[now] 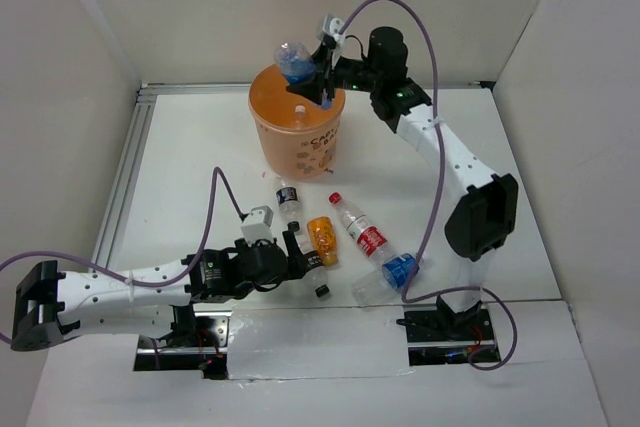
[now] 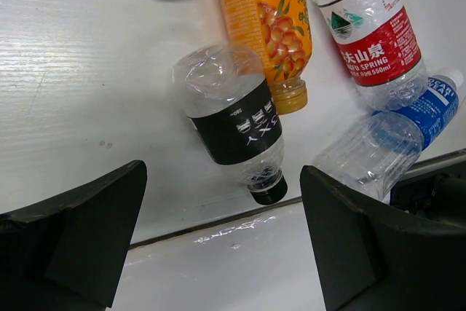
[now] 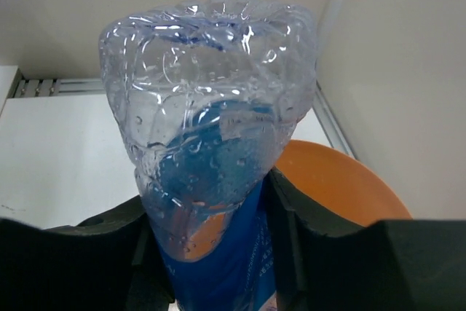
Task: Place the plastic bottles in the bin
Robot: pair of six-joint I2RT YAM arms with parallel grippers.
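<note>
The orange bin [image 1: 298, 137] stands at the back middle; its rim shows in the right wrist view [image 3: 342, 187]. My right gripper [image 1: 322, 75] is opening to let go of a clear blue-label bottle [image 1: 293, 59] [image 3: 211, 129], still above the bin's rim. My left gripper [image 1: 300, 255] [image 2: 222, 205] is open and empty, just near of a lying black-label bottle [image 1: 314, 272] [image 2: 233, 121]. Beside it lie the short orange bottle [image 1: 322, 240] [image 2: 269, 27], a red-label bottle [image 1: 362, 230] [image 2: 368, 34] and a second blue-label bottle [image 1: 392, 275] [image 2: 397, 136]. Another black-label bottle [image 1: 288, 199] lies nearer the bin.
A white cap [image 1: 299, 110] shows inside the bin. White walls close in the table at the left, back and right. A metal rail [image 1: 125, 172] runs along the left side. A seam [image 2: 218, 223] crosses the table just near of the bottles.
</note>
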